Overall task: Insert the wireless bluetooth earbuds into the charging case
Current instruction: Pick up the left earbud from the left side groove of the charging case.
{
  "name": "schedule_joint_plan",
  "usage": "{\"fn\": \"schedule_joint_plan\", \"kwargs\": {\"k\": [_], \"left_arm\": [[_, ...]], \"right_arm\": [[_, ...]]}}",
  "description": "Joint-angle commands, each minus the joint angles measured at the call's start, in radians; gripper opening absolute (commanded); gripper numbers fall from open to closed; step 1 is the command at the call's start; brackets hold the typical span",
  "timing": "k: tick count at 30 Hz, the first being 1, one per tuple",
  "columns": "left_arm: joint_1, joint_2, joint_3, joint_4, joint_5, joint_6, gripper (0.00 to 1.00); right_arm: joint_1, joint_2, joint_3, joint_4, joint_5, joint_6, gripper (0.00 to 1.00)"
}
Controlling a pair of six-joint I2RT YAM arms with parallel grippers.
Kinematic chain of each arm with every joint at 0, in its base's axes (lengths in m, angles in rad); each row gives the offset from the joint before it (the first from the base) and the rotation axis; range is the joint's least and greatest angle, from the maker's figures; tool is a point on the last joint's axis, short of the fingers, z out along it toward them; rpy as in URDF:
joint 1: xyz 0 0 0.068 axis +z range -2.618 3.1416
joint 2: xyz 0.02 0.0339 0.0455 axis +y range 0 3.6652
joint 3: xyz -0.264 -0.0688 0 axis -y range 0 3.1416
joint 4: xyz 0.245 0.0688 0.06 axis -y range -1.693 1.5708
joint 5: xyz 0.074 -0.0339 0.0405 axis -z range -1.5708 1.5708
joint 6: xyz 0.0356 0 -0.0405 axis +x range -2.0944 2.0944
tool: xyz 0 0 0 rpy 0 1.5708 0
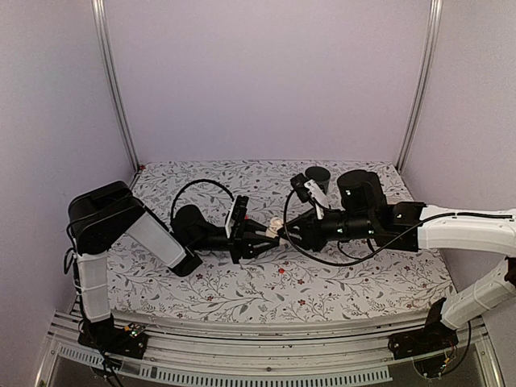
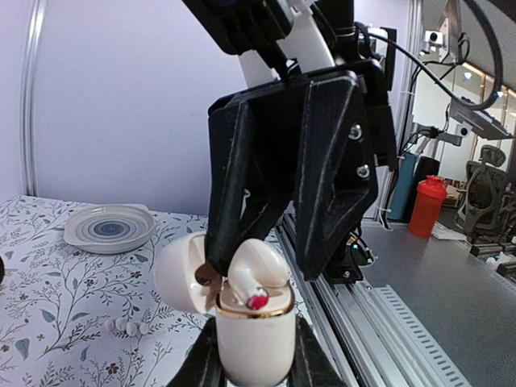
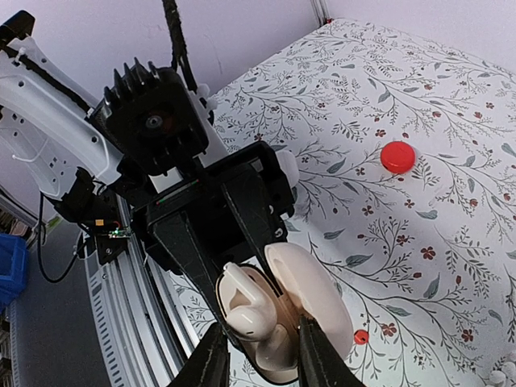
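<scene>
Closest to the left wrist camera is the charging case (image 2: 250, 347), cream-white with a gold rim. It is upright and off the bench (image 1: 363, 282), pinched low on its body by the left claw (image 2: 254, 369). That claw is closed tight on the case, and only its finger ends show at the picture's bottom edge. The lid (image 2: 181, 274) hangs open to one side. An earbud (image 2: 254, 282) lies tilted in the case's mouth with a red spot on its lower end. The right claw (image 2: 265, 270) comes down over it, its two black fingers partly closed on the earbud's sides. The earbud hides the hollows, and whether it is fully seated cannot be told. From above, the case is only a pale speck between the two claws. The bench wears a white cloth printed with grey leaves and small red flowers. On it are a flat red disc (image 3: 397, 156), a ringed plate (image 2: 109, 228), some tiny white bits (image 2: 129, 326) too small to name, and a dark mug (image 1: 318, 175) at the back. Pale lilac walls with metal posts close in the bench, and past its rail stands a red bottle (image 2: 427, 205). Both arms reach low and nearly level, the left from the left and the right from the right, meeting over the bench's middle.
</scene>
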Motion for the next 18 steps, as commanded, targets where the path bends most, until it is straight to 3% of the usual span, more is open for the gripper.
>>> {"fn": "schedule_joint_plan", "kwargs": {"k": [1,18], "left_arm": [[-0.007,-0.036,0.018,0.259,0.02,-0.008,0.0],[-0.011,-0.034,0.024,0.253,0.034,-0.012,0.0]], "right_arm": [[0.007,0.022,0.03,0.007,0.001,-0.019,0.31],[0.012,0.039,0.044,0.01,-0.007,-0.028,0.3]]}}
